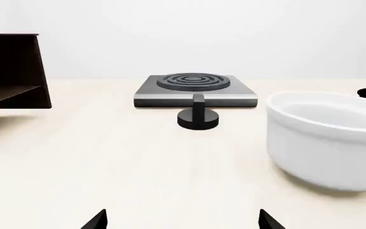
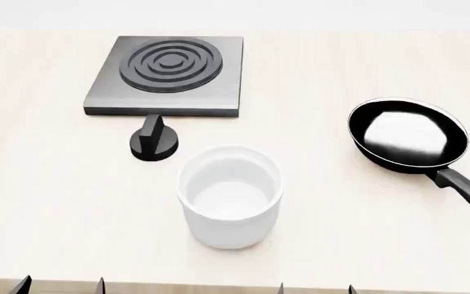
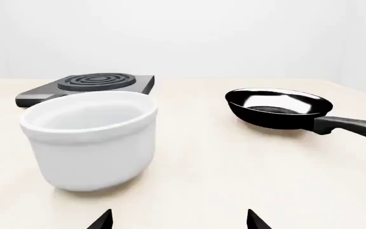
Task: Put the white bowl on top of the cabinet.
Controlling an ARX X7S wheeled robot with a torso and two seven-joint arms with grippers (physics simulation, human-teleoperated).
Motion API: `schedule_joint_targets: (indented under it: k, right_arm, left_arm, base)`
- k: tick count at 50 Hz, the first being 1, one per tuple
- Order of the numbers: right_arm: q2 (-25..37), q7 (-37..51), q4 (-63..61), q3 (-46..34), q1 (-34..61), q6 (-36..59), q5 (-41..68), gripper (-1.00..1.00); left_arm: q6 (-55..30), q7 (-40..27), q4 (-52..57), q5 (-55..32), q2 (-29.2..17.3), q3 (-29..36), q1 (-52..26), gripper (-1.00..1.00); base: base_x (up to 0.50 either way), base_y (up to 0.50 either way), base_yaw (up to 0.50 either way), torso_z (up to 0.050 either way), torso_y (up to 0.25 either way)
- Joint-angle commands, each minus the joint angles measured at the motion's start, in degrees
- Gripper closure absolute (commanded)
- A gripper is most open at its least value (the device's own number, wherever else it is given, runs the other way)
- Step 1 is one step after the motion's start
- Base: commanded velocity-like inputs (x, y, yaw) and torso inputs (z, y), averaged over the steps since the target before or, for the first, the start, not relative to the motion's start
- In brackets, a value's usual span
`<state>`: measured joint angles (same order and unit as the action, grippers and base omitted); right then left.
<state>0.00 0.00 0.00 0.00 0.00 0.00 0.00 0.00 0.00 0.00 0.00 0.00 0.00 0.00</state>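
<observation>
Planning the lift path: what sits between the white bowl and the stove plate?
Only the black knob, standing on the table just in front of the stove plate and apart from the white bowl; the head view shows it.

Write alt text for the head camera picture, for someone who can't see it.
A white bowl, empty and upright, stands mid-table on a pale table. Behind it are a black knob and a grey stove plate; a black frying pan lies to the right. Only the tips of both open claws, left and right, show at the bottom edge.

Cabinet (image 1: pixel 11 71) and pan handle (image 2: pixel 467 193) edge-cropped.
</observation>
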Motion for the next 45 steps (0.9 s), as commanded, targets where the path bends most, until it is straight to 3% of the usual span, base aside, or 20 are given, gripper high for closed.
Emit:
schedule_joint_targets:
  k: [1, 17, 28, 45]
  right_arm:
    - [1.0, 1.2, 0.3, -1.5, 0.0, 0.0, 0.2, -1.0]
    - [2.9, 3.9, -0.4, -3.1, 0.2, 1.0, 3.9, -1.0]
    - [3.0, 9.7, -3.0, -1.0, -0.2, 3.7, 5.6, -1.0]
    - [1.8, 28.1, -4.9, 10.2, -1.3, 1.3, 8.5, -1.0]
  left_arm:
    - [0.1, -1.0, -0.5, -1.0, -0.9, 0.9, -0.3, -1.0]
    - [-4.1, -7.8, 0.8, -0.1, -2.7, 3.3, -0.5, -1.0]
    - [-5.6, -14.4, 3.9, -4.2, -2.5, -0.6, 0.6, -1.0]
    - [-4.8, -16.1, 3.4, -2.6, -4.7, 3.1, 0.6, -1.0]
  base:
    - [0.0, 0.0, 0.0, 0.0, 0.0]
    - [0.0, 0.0, 0.0, 0.0, 0.0]
    - [0.0, 0.0, 0.0, 0.0, 0.0]
    - [0.0, 0.0, 0.0, 0.0, 0.0]
